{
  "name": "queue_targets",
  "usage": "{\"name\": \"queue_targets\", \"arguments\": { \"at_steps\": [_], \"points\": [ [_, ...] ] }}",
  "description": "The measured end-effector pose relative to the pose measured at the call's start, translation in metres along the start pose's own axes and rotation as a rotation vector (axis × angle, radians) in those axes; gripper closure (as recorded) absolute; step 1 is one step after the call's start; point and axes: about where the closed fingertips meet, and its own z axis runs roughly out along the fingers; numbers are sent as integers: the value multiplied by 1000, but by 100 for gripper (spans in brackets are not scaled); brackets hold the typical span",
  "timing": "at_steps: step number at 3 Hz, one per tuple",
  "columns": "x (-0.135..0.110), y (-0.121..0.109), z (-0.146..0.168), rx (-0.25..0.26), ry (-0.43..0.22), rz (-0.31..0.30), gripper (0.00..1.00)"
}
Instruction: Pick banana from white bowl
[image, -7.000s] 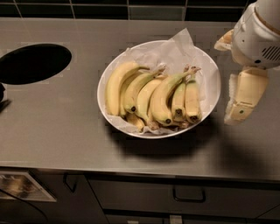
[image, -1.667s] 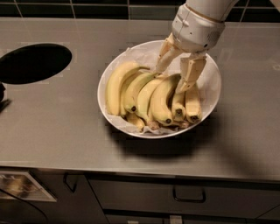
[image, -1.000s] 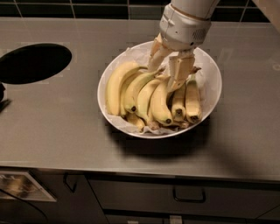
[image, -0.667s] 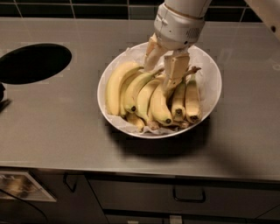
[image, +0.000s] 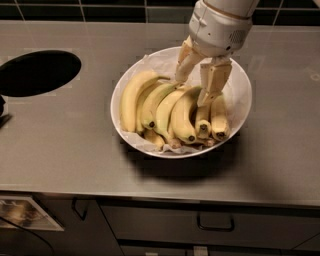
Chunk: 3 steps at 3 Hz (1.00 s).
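Observation:
The white bowl (image: 241, 92), lined with crinkled white paper, sits on the steel counter and holds several bananas. The banana (image: 182, 116) is the strongly curved one right of the middle, with a greenish stem at the top and a black dot at its lower tip. My gripper (image: 192, 90) is down inside the bowl at the far ends of the bananas. It is open, with one finger (image: 183, 64) left of this banana's stem and the other finger (image: 212, 82) right of it. It holds nothing.
A broad pale-yellow banana (image: 130, 99) lies at the bowl's left, and two short stubby bananas (image: 218, 117) lie at the right. A round black hole (image: 37, 72) is cut in the counter at the left. Drawer fronts with handles (image: 216, 221) run below the counter's front edge.
The gripper came from beside the bowl's right rim to over the bowl. In the last second it shifted slightly right and lower among the banana stems. The bananas have not moved.

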Motion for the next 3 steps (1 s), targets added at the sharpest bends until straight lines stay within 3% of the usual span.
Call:
{"name": "queue_targets", "arguments": {
  "at_steps": [1,3],
  "points": [
    [4,13,-7,7,0,7,46],
    [8,8,-3,1,-16,-22,46]
  ]
}}
